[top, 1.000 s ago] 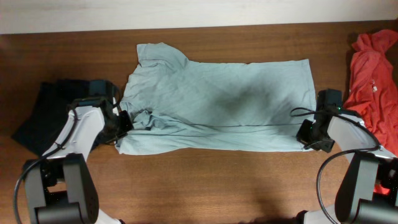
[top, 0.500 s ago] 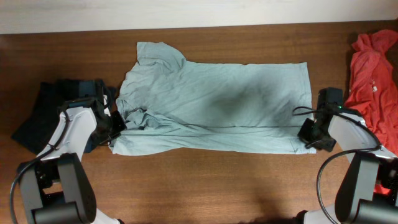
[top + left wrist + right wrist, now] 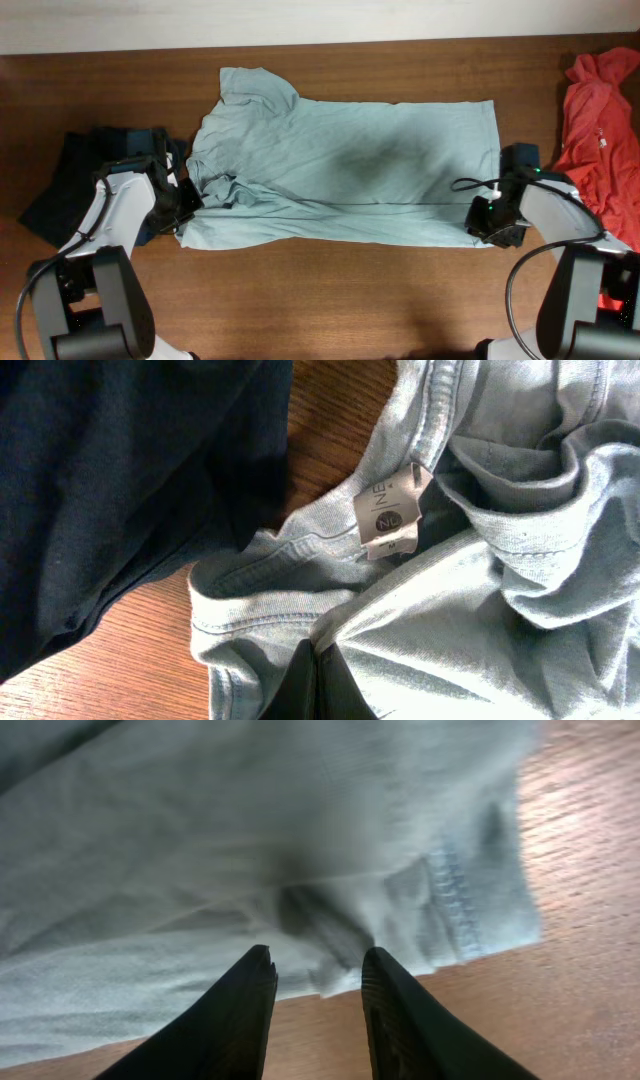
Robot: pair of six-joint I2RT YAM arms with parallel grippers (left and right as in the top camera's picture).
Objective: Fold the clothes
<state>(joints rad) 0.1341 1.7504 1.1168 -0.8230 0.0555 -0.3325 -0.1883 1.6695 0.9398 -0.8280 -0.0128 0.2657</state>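
Left jaws: pressed together. You see the left gripper point(image 3: 322, 685) pinching a gathered bunch of the T-shirt point(image 3: 340, 165), just below the neck opening.
Right jaws: spread apart. The right gripper point(image 3: 318, 956) has a clear gap between its two fingers, and nothing is pinched there. The stitched hem corner point(image 3: 455, 900) lies just past the fingertips.
T-shirt place: it lies spread across the middle of the table point(image 3: 330, 300), with the neck end toward your left arm and the hem toward your right arm. One short sleeve points to the far side.
T-shirt surface: mostly flat, but wrinkled and bunched beside the left gripper. A thin dark line runs along its length near the front edge.
Neck label: a small pale tag point(image 3: 390, 510) hangs at the collar; you can see it only from the left wrist.
Navy garment: a dark pile point(image 3: 60, 190) at the left edge of the table, under your left arm. In the wrist view it reaches to the collar.
Red-orange garment: crumpled point(image 3: 600, 110) at the far right, well apart from the T-shirt.
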